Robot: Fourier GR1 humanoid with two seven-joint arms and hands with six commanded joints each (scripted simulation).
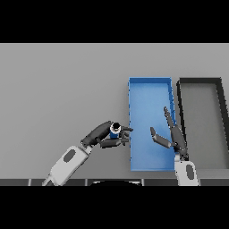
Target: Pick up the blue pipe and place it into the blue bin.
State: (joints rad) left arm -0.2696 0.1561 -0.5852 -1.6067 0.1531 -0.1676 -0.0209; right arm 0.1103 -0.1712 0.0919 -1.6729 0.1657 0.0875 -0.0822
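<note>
On the grey tabletop (58,89) the left hand (102,134) reaches in from the lower left, its fingers and thumb curled round the blue pipe (115,131). The pipe is a short blue piece with a dark opening showing at its upper end, pinched between the upper fingers and the thumb below it. Hand and pipe sit just beside the left wall of the blue bin (150,87), with the fingertips reaching to the bin's left edge; the pipe itself is still outside the bin, over the tabletop. Whether the pipe touches the tabletop cannot be told from this view. The blue bin is a long rectangular tray running away from the robot, and just to its right, side by side with it, stands a dark bin (199,81) of similar shape with a grey floor. The right hand (174,136) comes up from the lower edge over the right part of the blue bin, fingers straight and spread, thumb held out to the left, holding nothing.
</note>
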